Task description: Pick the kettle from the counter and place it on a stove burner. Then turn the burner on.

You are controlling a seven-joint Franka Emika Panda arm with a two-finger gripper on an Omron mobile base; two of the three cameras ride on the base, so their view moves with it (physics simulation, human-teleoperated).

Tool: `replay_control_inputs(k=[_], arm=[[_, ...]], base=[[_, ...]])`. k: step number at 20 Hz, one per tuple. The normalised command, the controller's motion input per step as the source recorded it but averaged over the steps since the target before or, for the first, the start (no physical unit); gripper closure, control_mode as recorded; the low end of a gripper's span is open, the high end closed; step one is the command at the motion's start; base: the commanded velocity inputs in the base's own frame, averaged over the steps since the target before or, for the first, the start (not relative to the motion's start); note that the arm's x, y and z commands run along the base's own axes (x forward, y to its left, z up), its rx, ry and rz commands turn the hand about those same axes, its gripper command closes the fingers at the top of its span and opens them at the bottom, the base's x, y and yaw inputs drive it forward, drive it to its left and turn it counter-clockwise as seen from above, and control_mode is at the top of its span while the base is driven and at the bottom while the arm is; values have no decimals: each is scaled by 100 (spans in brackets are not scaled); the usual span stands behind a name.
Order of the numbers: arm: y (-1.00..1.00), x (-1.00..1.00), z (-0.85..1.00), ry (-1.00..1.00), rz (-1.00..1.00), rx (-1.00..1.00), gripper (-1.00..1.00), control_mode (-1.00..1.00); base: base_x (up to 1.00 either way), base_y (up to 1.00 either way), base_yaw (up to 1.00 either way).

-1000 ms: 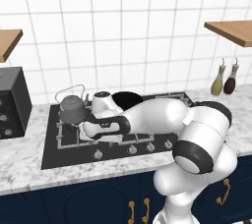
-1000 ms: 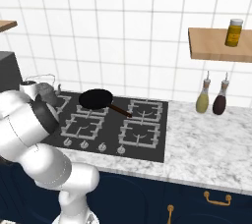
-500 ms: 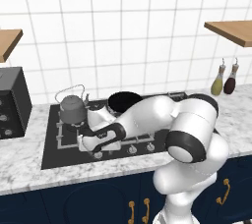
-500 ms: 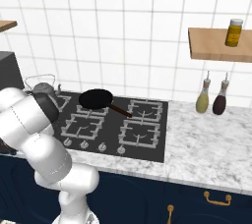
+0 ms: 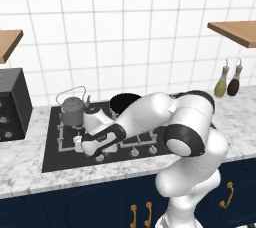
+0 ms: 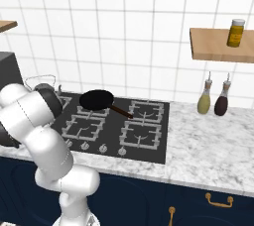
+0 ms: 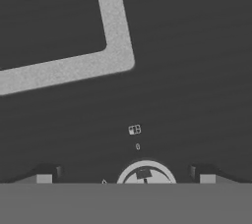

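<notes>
The arm is swinging down and left since a second ago, bringing the tool [image 7: 125, 176], fingers spread and empty, over a front knob [image 7: 145, 174]. The kettle [image 5: 72, 108] is sitting on the far-left stove burner [image 5: 70, 128], so ignition looks next.

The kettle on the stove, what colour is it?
Dull grey metal; the kettle shows best in the left base view.

A kitchen, seemingly domestic: black hob [image 6: 149, 136], white wall tiles [image 6: 149, 46], marbled counter [image 6: 208, 165].
</notes>
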Motion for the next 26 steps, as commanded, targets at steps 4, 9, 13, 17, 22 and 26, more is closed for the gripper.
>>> replay_control_inputs(k=[4,9,13,17,22,26], arm=[[-35,-16,-34,0,0,-1,-100,-100],[0,0,0,0,0,0,-100,-100],[0,0,0,0,0,0,100,-100],[0,0,0,0,0,0,100,-100],[0,-22,0,-5,7,0,100,-100],[1,-35,7,-7,29,0,100,-100]], base=[[0,0,0],[0,0,0],[0,0,0],[0,0,0],[0,0,0],[0,0,0]])
